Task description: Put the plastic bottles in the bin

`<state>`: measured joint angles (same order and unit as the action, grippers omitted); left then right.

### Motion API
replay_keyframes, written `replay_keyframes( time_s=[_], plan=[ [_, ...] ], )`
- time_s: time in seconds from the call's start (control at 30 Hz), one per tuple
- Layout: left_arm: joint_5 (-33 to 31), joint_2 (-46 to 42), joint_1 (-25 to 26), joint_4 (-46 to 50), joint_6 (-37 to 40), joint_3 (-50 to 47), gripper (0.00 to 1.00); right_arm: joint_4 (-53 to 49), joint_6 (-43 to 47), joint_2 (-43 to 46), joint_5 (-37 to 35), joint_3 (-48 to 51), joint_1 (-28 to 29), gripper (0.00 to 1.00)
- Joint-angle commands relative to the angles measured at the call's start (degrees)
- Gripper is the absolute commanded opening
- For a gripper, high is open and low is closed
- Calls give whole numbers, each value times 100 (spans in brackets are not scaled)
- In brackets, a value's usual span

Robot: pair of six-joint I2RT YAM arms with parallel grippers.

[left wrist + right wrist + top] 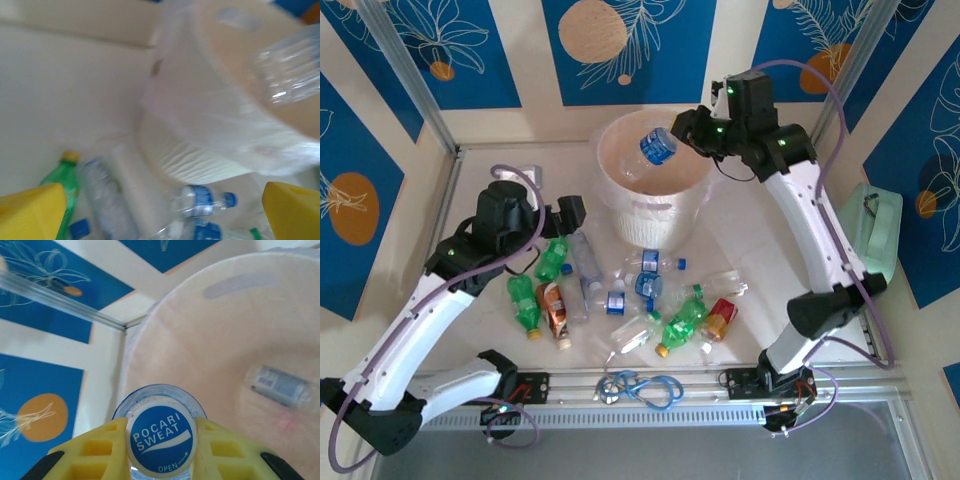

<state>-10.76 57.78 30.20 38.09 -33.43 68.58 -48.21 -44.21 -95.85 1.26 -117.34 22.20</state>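
In the top view, the right gripper (682,132) is closed on the cap end of a clear bottle (657,146) with a blue label and holds it tilted above the open mouth of the bin (650,222). The left gripper (570,212) hangs high just left of the bin, over the far edge of the loose bottles (620,290) scattered on the table (740,250) in front of the bin; from here I cannot tell how wide it stands. In the left wrist view, which is blurred, the two yellow fingers (30,212) sit at the opposite bottom corners, spread wide apart and free. Between and beyond them lie a green bottle (62,175) with a yellow cap and a small clear bottle (202,200) with a blue cap, and the ribbed wall of the bin (200,150) rises just behind these. In the right wrist view, the yellow fingers (95,450) pinch a blue cap (160,440), printed POCARI SWEAT, from both sides. Past it opens the inside of the bin (200,340), where another bottle (280,386) lies on the bottom, to the right of the gripper.
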Motion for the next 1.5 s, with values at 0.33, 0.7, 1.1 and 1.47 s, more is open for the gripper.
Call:
replay_keyframes(
  time_s=[0.33,0.7,1.1,1.47],
  plan=[
    [420,-422,-1105,1148,-1028,-1191,100,-602,369,-1098,-430,-692,192,41],
    [498,-127,-1151,1292,-794,-829,100,-1477,739,-1103,-1028,-2097,426,71],
    [737,-206,-1165,1610,-664,-285,100,-1968,621,1778,-2821,599,1787,70],
    [1302,184,-1169,1239,-526,-382,91,-2357,-978,4111,-2914,4071,1911,70]
  ],
)
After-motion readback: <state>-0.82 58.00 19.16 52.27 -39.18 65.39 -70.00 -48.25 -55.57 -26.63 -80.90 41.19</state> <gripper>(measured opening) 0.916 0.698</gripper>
